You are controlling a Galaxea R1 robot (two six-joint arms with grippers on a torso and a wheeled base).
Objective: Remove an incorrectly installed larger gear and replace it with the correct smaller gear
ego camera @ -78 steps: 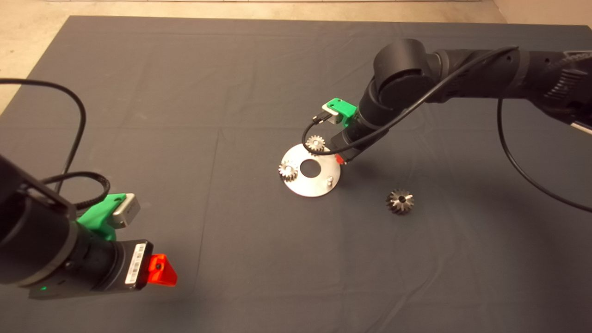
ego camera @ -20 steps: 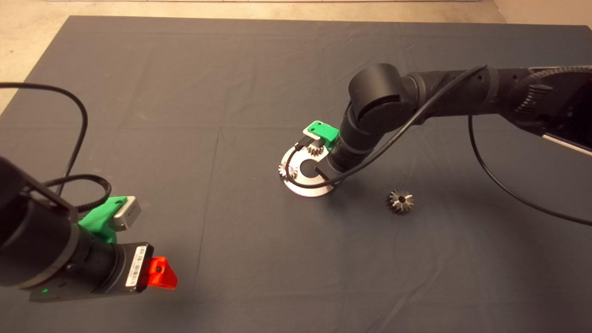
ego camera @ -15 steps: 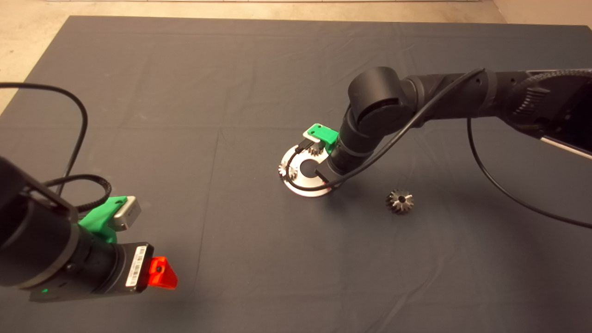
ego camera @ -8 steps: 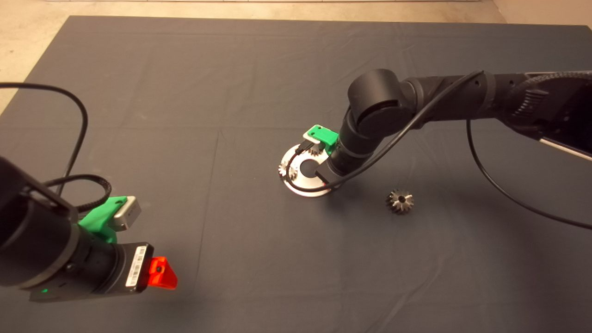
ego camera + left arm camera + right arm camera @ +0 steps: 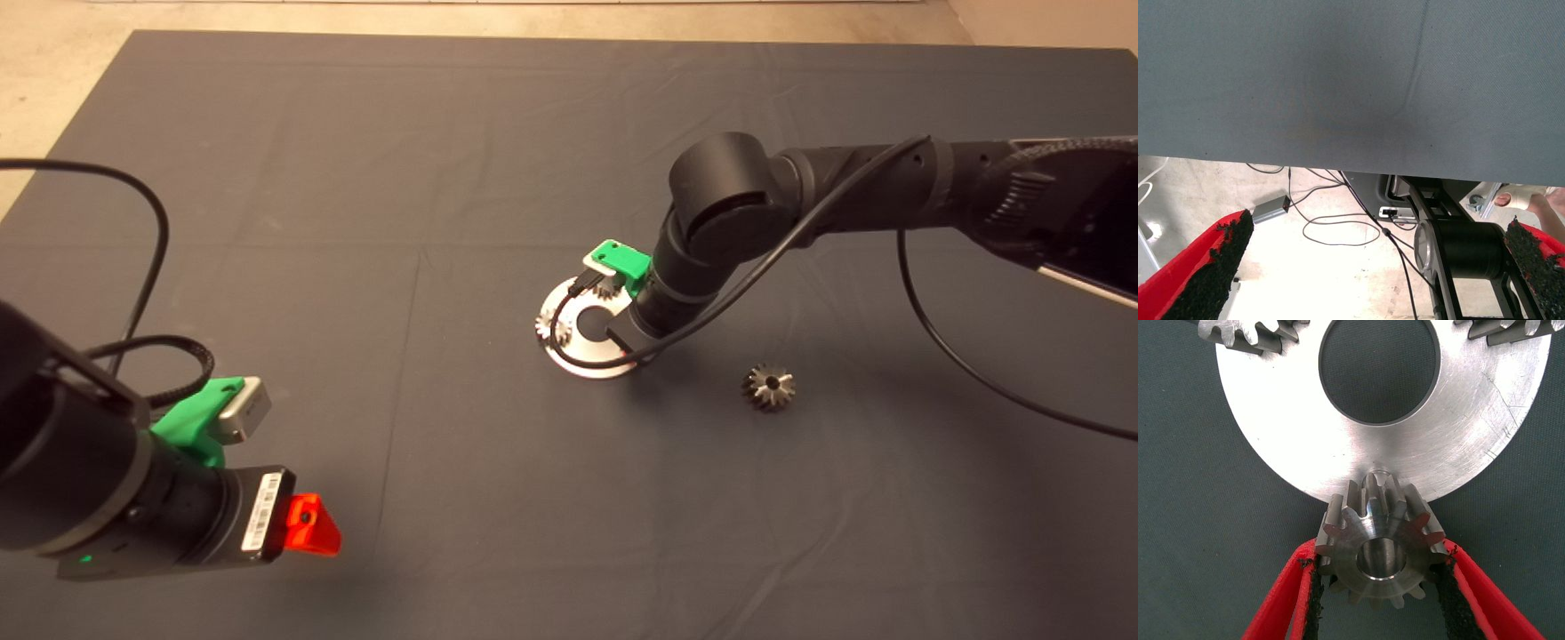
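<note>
Near the middle of the dark mat [image 5: 356,178], the right tool [image 5: 1381,587] is reaching down over the edge of a round silver plate [image 5: 582,356] that is lying flat on the bench. Its 2 red fingers [image 5: 1281,600] are pinching the smaller gear [image 5: 1379,543] from both sides, black pads pressing against the teeth. The gear is sitting at the rim of the plate, partly overlapping it, with its central hole facing the wrist camera. Whether it is resting on a pin cannot be told, though a small stub is showing at the plate's edge just behind it. The plate is carrying a large round hole [image 5: 1378,367] in its middle and 2 paler small gears [image 5: 1248,333] at its far side, both cut off by the picture's edge. From above, the black right arm [image 5: 800,196] is covering most of this spot.

The larger gear [image 5: 769,388] is lying alone on the mat, well apart from the plate, toward the right arm's side.

The left tool [image 5: 307,524] is waiting at the lower left edge, away from everything. Its fingers [image 5: 1211,267] are standing spread wide, holding nothing; beyond the mat's edge its camera is showing a pale floor with cables [image 5: 1338,230].
</note>
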